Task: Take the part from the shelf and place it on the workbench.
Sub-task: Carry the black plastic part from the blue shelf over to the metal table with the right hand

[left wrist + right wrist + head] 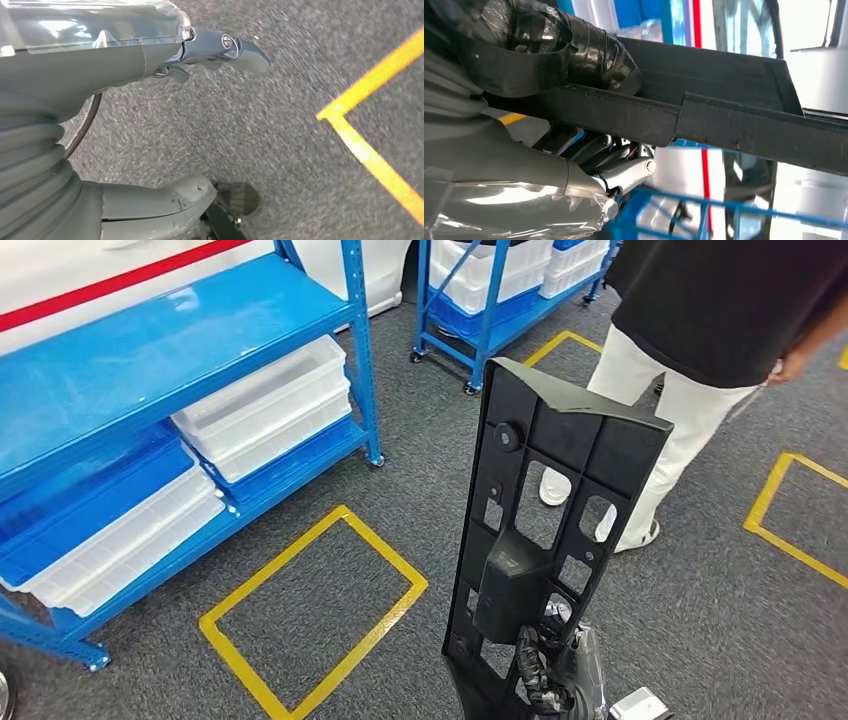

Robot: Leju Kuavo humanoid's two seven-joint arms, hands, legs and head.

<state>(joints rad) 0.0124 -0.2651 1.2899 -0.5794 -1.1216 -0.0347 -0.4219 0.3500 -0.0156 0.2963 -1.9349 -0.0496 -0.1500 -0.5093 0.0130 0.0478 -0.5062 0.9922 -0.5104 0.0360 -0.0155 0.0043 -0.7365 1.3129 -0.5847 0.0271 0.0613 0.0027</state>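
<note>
The black part (545,540) runs off the bottom edge of the head view, so its lower end is cut off, and it hides most of the right hand (555,675) gripping it. The person (700,330) is cut off above the waist. In the left wrist view the carpet (280,125) is smeared with blur.

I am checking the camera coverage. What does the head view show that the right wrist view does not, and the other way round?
Head view alone: the person standing close. Right wrist view alone: a close view of the thumb wrapped in black tape, pressed on the part's edge. Both: the black part held by the right hand, white bins, yellow floor marking and blue shelf framing.
</note>
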